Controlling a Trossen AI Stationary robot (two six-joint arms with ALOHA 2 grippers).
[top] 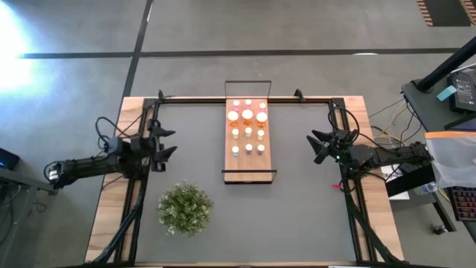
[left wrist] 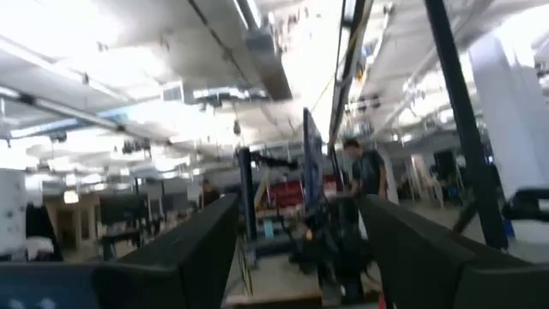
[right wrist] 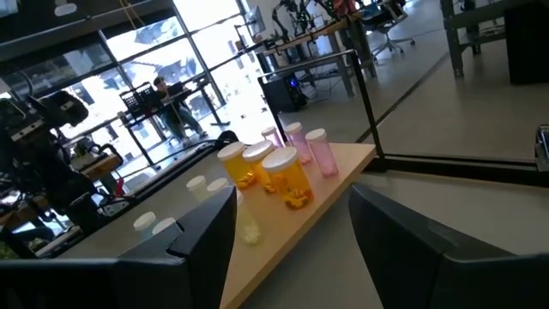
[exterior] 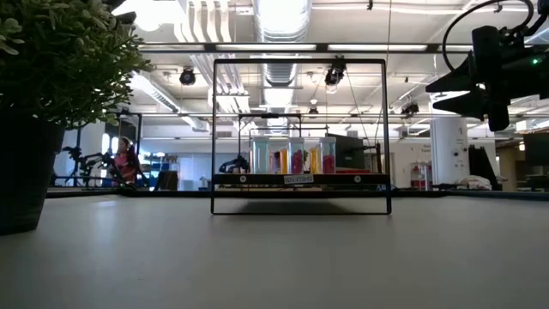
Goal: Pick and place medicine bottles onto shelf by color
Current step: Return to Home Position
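1. Dark fingers [right wrist: 193, 249] of the right tool [top: 315, 147] fill the front of its wrist view. They are spread wide, with nothing between them.
2. That tool hangs above the surface [top: 297, 216], at 3 o'clock from the shelf [top: 249, 170] and well apart from it, with its tips pointing toward the shelf.
3. At 9 o'clock from the shelf, the left tool [top: 169, 143] mirrors it. Its fingers are likewise spread and empty, and it is also well clear of the board.
4. Between the two tools, the shelf lies lengthwise from 12 to 6 o'clock on the dark mat, with a thin black wire frame at each end.
5. All the medicine bottles [top: 248, 126] stand upright on the shelf in three columns, filling its 12 o'clock end and middle. The 6 o'clock end of the board is bare.
6. In the right wrist view, orange bottles [right wrist: 287, 180] are grouped together with pink bottles [right wrist: 317, 150] just beside them. Smaller pale bottles [right wrist: 197, 184] stand farther along the board.
7. A bushy green potted plant [top: 184, 208] sits on the mat at 7 o'clock from the shelf, apart from both tools.
8. Beyond the surface, a person [right wrist: 163, 90] sits at a desk in the room.
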